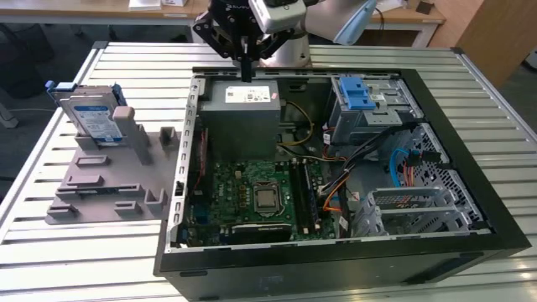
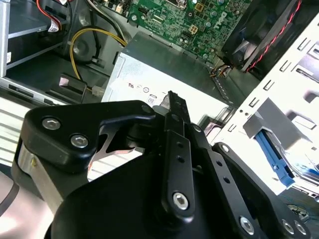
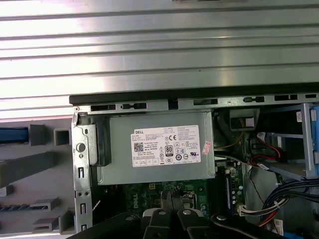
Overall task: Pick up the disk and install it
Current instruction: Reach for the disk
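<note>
- Closest to the lens in both wrist views is the black metal gripper [image 2: 174, 104] [image 3: 169, 196]. Its fingers are pinched together on nothing, and the tips hang over the back edge of a grey sheet-metal box with a white sticker [image 1: 243, 107].
- That box sits inside an open black computer case [image 1: 336, 264], right by a green circuit board [image 1: 251, 189].
- Silver flat rectangular disk [image 1: 92, 116], with a blue-white label and blue plastic frame, is well apart from the claw, outside the case on the exterior view's left. It stands on edge in a matte grey plastic rack [image 1: 100, 189], long axis roughly upright, label facing the camera.
- Everything rests on a ribbed aluminium slat table [image 1: 84, 264], with a wooden desk [image 1: 84, 7] behind.
</note>
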Robot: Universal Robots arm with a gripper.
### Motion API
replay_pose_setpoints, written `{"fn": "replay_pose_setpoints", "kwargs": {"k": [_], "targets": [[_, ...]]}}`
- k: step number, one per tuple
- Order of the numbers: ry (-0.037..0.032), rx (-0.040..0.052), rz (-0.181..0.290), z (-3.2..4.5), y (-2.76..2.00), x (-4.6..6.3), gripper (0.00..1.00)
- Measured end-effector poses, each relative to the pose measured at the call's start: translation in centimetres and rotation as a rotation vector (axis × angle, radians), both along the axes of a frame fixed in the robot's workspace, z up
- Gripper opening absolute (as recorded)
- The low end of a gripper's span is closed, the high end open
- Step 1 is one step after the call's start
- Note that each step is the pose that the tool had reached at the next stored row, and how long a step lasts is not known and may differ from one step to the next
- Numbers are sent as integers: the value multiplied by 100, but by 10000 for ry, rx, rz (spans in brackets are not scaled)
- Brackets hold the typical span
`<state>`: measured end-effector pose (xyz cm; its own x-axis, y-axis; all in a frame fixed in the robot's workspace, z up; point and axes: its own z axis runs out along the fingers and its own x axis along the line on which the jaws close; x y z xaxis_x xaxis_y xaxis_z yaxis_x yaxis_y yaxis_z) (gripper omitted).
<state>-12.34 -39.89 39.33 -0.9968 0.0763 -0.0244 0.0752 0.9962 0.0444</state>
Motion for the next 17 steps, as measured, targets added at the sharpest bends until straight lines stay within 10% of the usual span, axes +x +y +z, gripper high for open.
{"fn": "replay_pose_setpoints", "kwargs": {"k": [17], "targets": [[0,0,1,-4,2,-86,11]]}}
